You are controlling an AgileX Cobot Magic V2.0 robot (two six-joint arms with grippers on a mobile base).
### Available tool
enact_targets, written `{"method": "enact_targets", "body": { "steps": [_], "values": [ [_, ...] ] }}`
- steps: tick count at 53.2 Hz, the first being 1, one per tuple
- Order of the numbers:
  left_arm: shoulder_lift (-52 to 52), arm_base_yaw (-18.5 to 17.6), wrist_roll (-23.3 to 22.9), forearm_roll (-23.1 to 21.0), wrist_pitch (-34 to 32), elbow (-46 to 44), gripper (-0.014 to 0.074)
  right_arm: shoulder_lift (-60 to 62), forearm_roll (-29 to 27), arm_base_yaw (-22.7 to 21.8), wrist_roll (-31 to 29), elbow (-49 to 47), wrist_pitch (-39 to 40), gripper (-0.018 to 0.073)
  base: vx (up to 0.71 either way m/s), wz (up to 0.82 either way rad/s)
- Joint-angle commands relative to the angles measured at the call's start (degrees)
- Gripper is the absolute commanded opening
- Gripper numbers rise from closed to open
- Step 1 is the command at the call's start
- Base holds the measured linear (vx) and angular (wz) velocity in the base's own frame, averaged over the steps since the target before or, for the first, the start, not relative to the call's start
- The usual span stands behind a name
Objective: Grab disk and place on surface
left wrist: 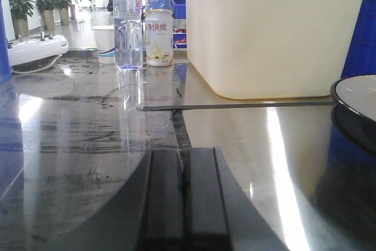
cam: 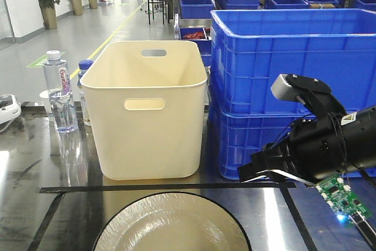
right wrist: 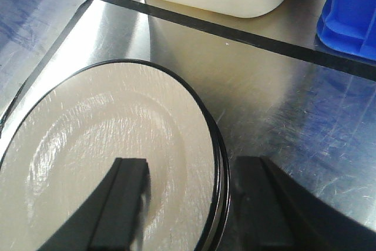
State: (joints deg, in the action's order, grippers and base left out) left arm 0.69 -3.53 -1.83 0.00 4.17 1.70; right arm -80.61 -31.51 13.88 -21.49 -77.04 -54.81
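Note:
The disk (cam: 170,224) is a cream plate with a black rim, lying flat on the dark glossy surface (cam: 70,163) at the front centre. My right gripper (right wrist: 194,166) is open and is held well above the surface, up and to the right of the disk (right wrist: 117,133). In the front view the right gripper (cam: 252,171) comes in from the right, just right of the plate. Well above the surface (left wrist: 88,121), my left gripper (left wrist: 183,154) is shut with nothing in it, and the disk (left wrist: 358,95) lies to its right.
A cream bin (cam: 150,110) stands behind the plate, with stacked blue crates (cam: 282,86) to its right. A water bottle (cam: 59,92), a drink bottle (left wrist: 158,24) and a paper cup (left wrist: 106,42) stand at the back left. A black tape line (cam: 164,187) runs between bin and plate.

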Motion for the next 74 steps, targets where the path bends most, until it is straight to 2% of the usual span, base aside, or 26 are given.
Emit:
{"method": "enact_targets", "body": {
  "steps": [1,5,12,21,28,34,40,48,57,61,74],
  "values": [
    [-0.1,0.1,-0.6,0.0,-5.1,-1.4,-0.0008,1.8,-1.7,-0.2,-0.6,-1.6,2.5,0.0378,0.00,0.00],
    [-0.1,0.1,-0.6,0.0,-5.1,-1.4,-0.0008,2.4,-0.9,-0.2,-0.4,-0.6,4.8,0.0349,0.00,0.00],
    [-0.1,0.1,-0.6,0.0,-5.1,-1.4,-0.0008,8.9,0.5,-0.2,-0.4,7.5,15.0,0.0256,0.00,0.00],
    [-0.1,0.1,-0.6,0.0,-5.1,-1.4,-0.0008,24.6,5.5,-1.1,-0.4,25.5,32.9,0.0092,0.00,0.00],
    [-0.1,0.1,-0.6,0.0,-5.1,-1.4,-0.0008,36.9,11.5,-5.1,-0.2,38.2,38.7,-0.0015,0.00,0.00],
    [-0.1,0.1,-0.6,0.0,-5.1,-1.4,-0.0008,48.7,16.8,-9.6,2.2,48.1,38.9,-0.0013,0.00,0.00],
    [-0.1,0.1,-0.6,0.0,-5.1,-1.4,-0.0008,60.1,21.1,-12.9,8.1,56.8,39.0,-0.0012,0.00,0.00],
    [-0.1,0.1,-0.6,0.0,-5.1,-1.4,-0.0008,72.9,29.2,-13.3,13.9,68.0,40.5,-0.0011,0.00,0.00],
    [-0.1,0.1,-0.6,0.0,-5.1,-1.4,-0.0008,81.7,31.5,-13.3,17.5,79.3,47.2,-0.0011,0.00,0.00],
    [0.1,0.1,-0.6,0.0,-5.0,-1.4,-0.0008,81.7,32.0,-13.2,18.2,78.9,44.4,-0.0011,0.00,0.00],
    [0.0,0.1,-0.6,0.0,-5.0,-1.4,-0.0008,81.8,32.1,-13.3,18.2,79.2,45.0,-0.0011,0.00,0.00]
  ]
}}
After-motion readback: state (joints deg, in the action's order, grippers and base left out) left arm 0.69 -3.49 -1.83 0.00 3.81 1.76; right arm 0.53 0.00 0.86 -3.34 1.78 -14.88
